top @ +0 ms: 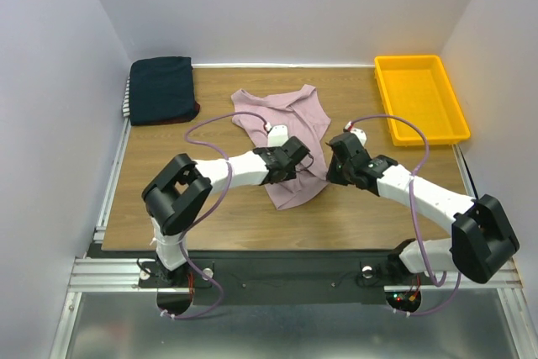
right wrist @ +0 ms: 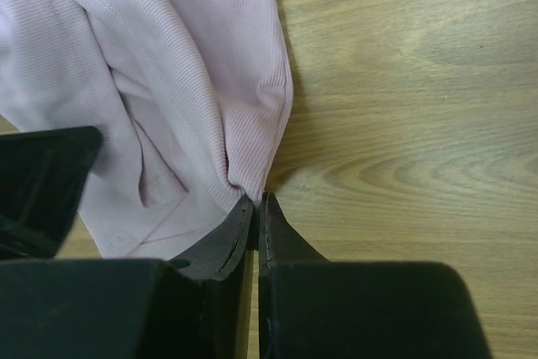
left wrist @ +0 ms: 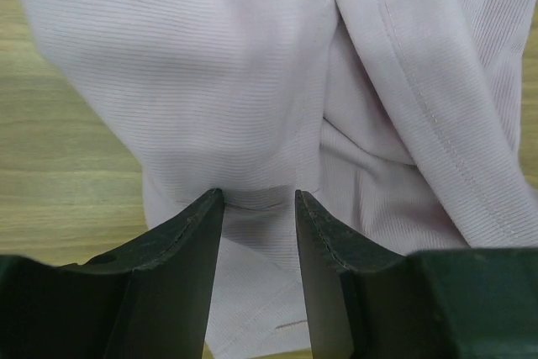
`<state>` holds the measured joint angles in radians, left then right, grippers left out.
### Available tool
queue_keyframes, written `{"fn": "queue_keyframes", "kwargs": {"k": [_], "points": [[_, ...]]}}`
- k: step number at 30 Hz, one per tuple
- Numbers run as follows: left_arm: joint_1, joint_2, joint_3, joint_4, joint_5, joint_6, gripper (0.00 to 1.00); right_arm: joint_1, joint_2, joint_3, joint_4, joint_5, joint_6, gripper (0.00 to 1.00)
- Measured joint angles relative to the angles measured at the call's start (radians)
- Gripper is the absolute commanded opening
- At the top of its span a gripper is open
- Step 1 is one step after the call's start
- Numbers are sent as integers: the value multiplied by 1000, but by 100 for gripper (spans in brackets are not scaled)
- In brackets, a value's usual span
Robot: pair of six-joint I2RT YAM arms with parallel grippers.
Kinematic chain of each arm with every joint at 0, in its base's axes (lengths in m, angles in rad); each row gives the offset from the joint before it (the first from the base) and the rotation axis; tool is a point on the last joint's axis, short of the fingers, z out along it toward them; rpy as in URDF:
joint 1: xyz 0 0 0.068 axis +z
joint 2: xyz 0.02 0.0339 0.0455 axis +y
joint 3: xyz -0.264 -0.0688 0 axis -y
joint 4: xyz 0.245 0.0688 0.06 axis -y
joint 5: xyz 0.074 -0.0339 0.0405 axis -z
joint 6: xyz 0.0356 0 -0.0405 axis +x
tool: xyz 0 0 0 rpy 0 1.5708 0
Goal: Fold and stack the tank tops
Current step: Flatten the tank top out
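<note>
Your left hand has its fingers parted to a middling gap, tips down at the pink tank top, with no cloth pinched between them. Your right hand is closed tight on that top's right edge, with a gathered fold nipped between the tips close above the desk. The pink tank top lies crumpled mid-desk. Well to its left, at the back, sits the folded stack, navy uppermost, with striped and red edges showing. To the top's right, apart from it, stands the yellow tray.
</note>
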<state>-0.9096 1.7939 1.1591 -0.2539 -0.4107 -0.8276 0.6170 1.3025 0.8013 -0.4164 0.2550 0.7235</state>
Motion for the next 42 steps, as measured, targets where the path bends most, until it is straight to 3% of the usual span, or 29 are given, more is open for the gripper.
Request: {"fn": "queue_keyframes", "kwargs": {"k": [12, 32, 38, 42], "points": [[-86, 122, 211, -97, -143, 18, 53, 0, 1, -41, 26, 0, 6, 0], [-98, 201, 216, -132, -170, 11, 48, 0, -13, -68, 36, 0, 14, 0], [-98, 221, 212, -130, -170, 6, 42, 0, -14, -68, 36, 0, 15, 0], [-98, 221, 207, -123, -174, 2, 31, 0, -14, -71, 36, 0, 17, 0]]}}
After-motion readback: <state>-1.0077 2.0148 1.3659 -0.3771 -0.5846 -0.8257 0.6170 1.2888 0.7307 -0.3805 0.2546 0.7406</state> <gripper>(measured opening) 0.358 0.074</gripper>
